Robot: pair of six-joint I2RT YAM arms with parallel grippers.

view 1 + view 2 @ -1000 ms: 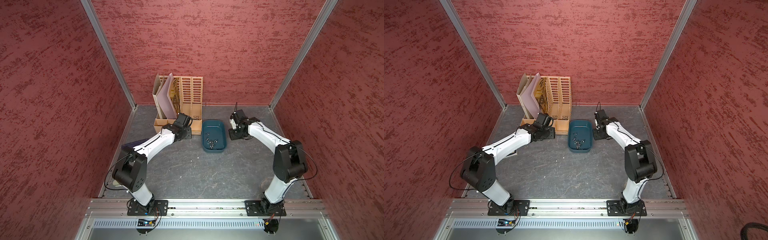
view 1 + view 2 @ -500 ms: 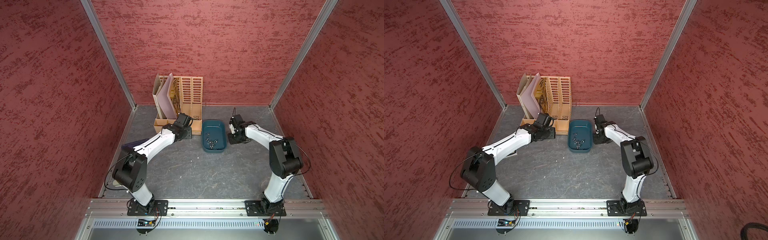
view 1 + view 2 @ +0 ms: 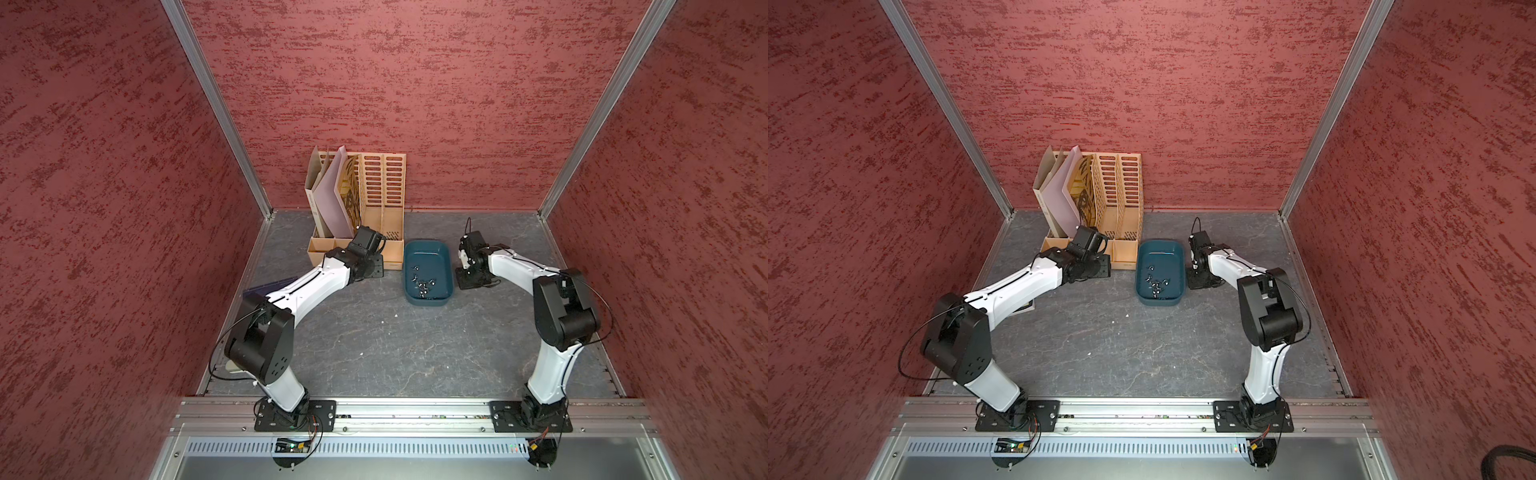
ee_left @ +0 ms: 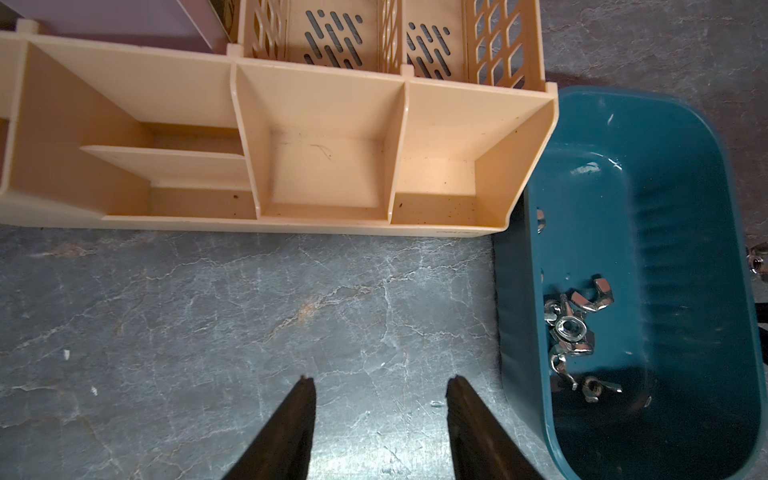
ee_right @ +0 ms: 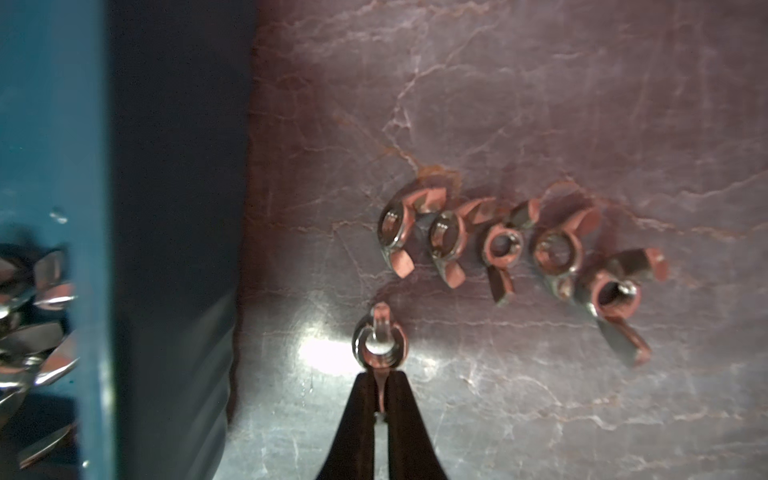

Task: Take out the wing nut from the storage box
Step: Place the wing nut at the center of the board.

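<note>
The storage box (image 3: 427, 245), a shallow dark teal tray, lies mid-table in both top views (image 3: 1160, 243); several wing nuts (image 4: 571, 328) lie loose inside it. My right gripper (image 5: 380, 376) hangs just above the table, right of the tray's outer wall (image 5: 178, 208). It is shut on one wing of a silver wing nut (image 5: 379, 347). A row of several more wing nuts (image 5: 511, 245) lies on the table just beyond it. My left gripper (image 4: 380, 380) is open and empty over bare table, left of the tray.
A tall beige slotted file organiser (image 3: 382, 195) holding folders stands behind the left gripper, its low front compartments (image 4: 324, 158) touching the tray's corner. A dark flat item (image 3: 270, 286) lies under the left arm. Red walls enclose the table on three sides.
My right gripper has come closer to the tray's right side and lower toward the table, elbow folding in. The left arm has not moved.
</note>
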